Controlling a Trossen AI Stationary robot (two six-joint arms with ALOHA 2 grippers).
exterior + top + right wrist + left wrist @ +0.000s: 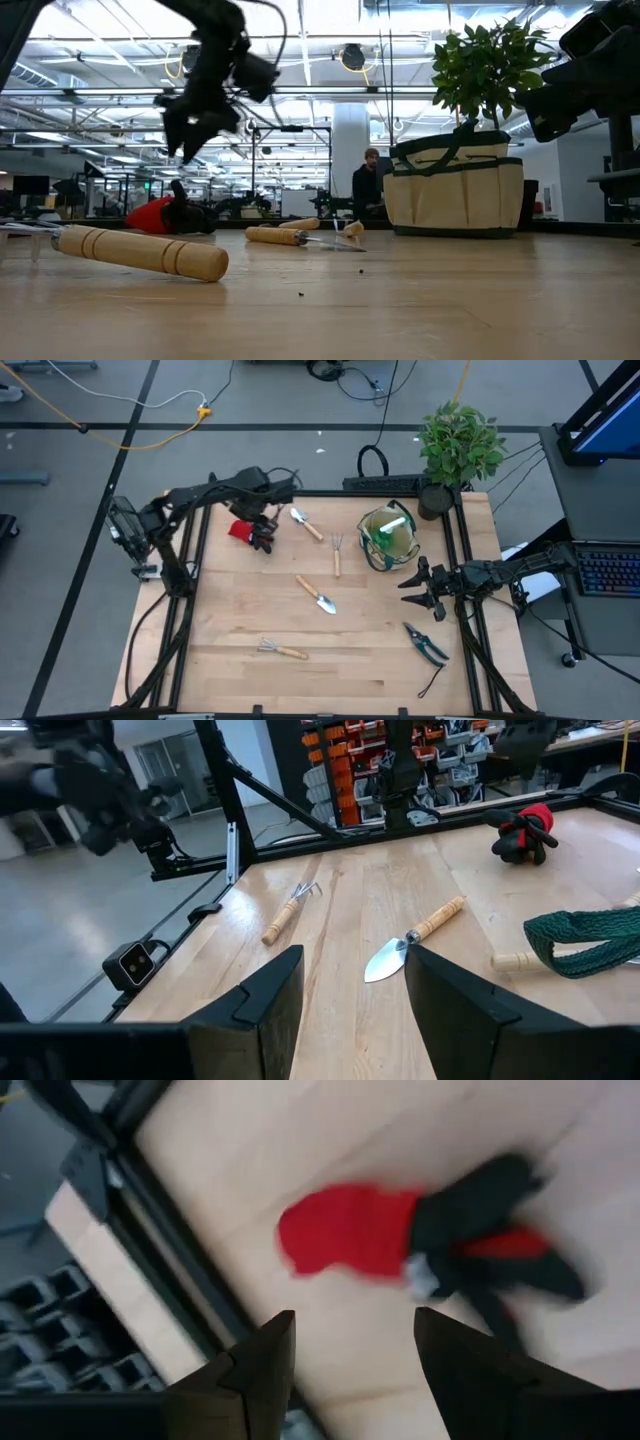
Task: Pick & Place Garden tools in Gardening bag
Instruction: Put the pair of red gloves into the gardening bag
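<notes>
The dark-handled pruning shears (427, 643) are lying near the bench's (240, 680) front right corner, and a wooden-handled metal rake (281, 650) is lying near the front edge. A wooden-handled trowel (317, 596) is resting mid-bench. The right gripper (415, 582) is waiting by the right edge, fingers (262, 1010) parted and empty. Toward the far edge, the round beige fabric gardening bag with dark green trim (388, 536) is standing. The left gripper (262, 526) is hovering above the red-and-black glove (420, 1240) near the far left corner, fingers (262, 1365) apart, gripping nothing.
</notes>
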